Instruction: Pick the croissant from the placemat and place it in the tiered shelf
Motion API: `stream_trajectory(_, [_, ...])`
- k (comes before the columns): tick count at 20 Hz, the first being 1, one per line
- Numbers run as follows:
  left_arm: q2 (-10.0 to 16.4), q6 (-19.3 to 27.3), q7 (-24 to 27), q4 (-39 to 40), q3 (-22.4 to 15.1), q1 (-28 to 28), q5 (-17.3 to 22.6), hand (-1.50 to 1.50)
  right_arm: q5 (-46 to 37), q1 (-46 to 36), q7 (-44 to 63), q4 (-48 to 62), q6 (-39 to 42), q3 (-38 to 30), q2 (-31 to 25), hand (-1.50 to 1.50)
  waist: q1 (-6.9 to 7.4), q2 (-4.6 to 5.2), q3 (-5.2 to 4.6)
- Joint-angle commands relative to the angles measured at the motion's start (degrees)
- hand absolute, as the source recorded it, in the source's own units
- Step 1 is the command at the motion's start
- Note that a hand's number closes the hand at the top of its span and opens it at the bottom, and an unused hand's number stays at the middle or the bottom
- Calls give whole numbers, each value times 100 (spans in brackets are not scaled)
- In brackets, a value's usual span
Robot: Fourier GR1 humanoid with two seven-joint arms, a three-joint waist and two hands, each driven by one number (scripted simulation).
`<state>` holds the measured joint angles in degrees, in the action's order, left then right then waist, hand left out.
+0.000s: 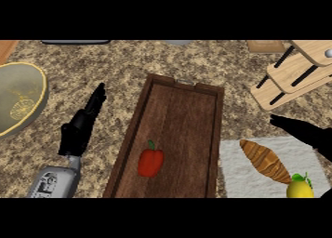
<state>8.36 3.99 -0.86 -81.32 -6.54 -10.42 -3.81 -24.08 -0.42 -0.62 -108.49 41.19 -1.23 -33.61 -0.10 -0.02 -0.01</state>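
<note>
Croissant, golden-brown, ridged and tapered, lies slantwise on the pale rectangular placemat at 4 o'clock, with nothing holding it. At its 5 o'clock end sits a smooth yellow fruit, perhaps a lemon, cut off by the edge. The black right hand hovers at the croissant's 2 o'clock, fingers stretched out, open and apart from it. The tiered shelf, pale wooden slabs on dark rods, stands at 2 o'clock. A long dark plank tray in the middle carries a glossy red pepper. The left hand, fingers straight, shows at 9 o'clock over the speckled stone table, beside a round yellowish bowl.
</note>
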Motion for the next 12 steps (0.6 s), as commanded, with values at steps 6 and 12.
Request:
stream_trajectory(6, [-89,-191,-23,-29,209,-39,-179,0,-826,-99,-229,250,68,99,512,-150,6,2,1])
stream_trajectory(12, [-279,-44,-301,-660,0,335,-348,0,-1690,-142,-433,802,-409,540,736,-150,31,-1,2])
